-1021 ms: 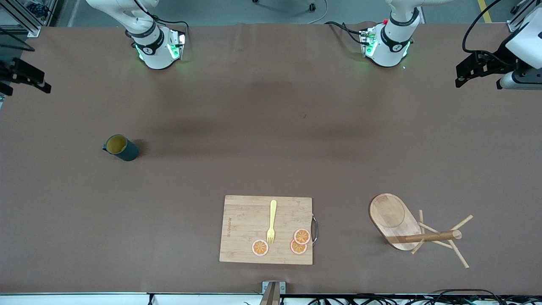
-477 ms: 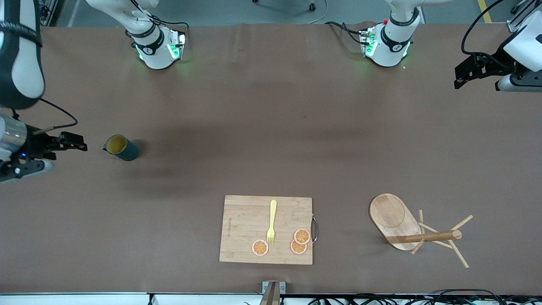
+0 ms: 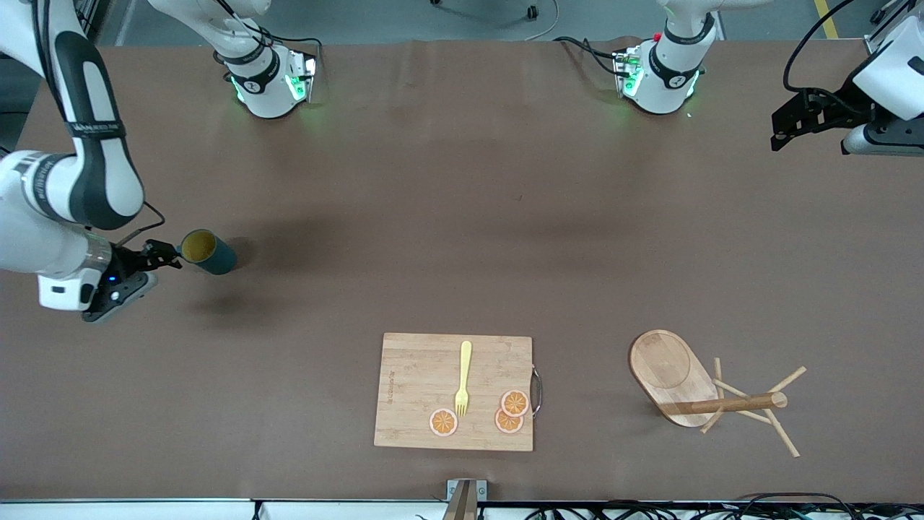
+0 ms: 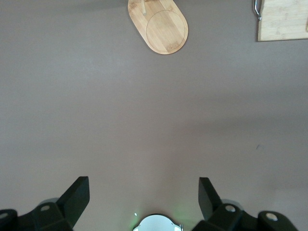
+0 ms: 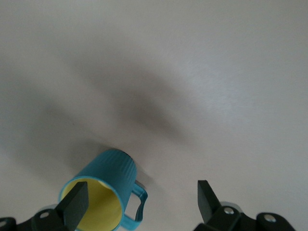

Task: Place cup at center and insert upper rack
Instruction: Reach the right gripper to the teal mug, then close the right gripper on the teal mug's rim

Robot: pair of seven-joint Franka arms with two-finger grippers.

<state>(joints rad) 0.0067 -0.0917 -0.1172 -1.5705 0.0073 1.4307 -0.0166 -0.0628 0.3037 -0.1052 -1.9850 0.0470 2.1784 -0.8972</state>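
A: What is the biggest thing there?

B: The brown table (image 3: 462, 238). On it, nearest the front camera, a wooden cutting board (image 3: 419, 390) lies flat, with a metal handle on its edge toward the left arm's end.

A: And the rack?

B: The rack (image 3: 693, 390) stands upright toward the left arm's end of the table, about as near the front camera as the board and well apart from it. Its oval base lies flat, and the thick post with its thin pegs points up. In the left wrist view only the base (image 4: 161, 26) and a corner of the board (image 4: 284, 19) show.

A: Where are the arms?

B: The right arm reaches down at its own end of the table. The right gripper (image 3: 164, 255) is near the cup but still higher than it, with its fingers spread wide and nothing between them. The left gripper (image 3: 787, 126) hangs high over the left arm's end of the table, waiting, its fingers likewise wide apart and empty; the left wrist view shows bare table between them.

A: The cup?

B: The cup (image 3: 208, 251) sits toward the right arm's end, farther from the front camera than the board and well apart from it. In the right wrist view it (image 5: 108, 190) is teal, ribbed, yellow inside, with a small side handle.

A: Anything smaller?

B: A yellow fork (image 3: 463, 377) and three orange slices (image 3: 515, 402) lie on the board.
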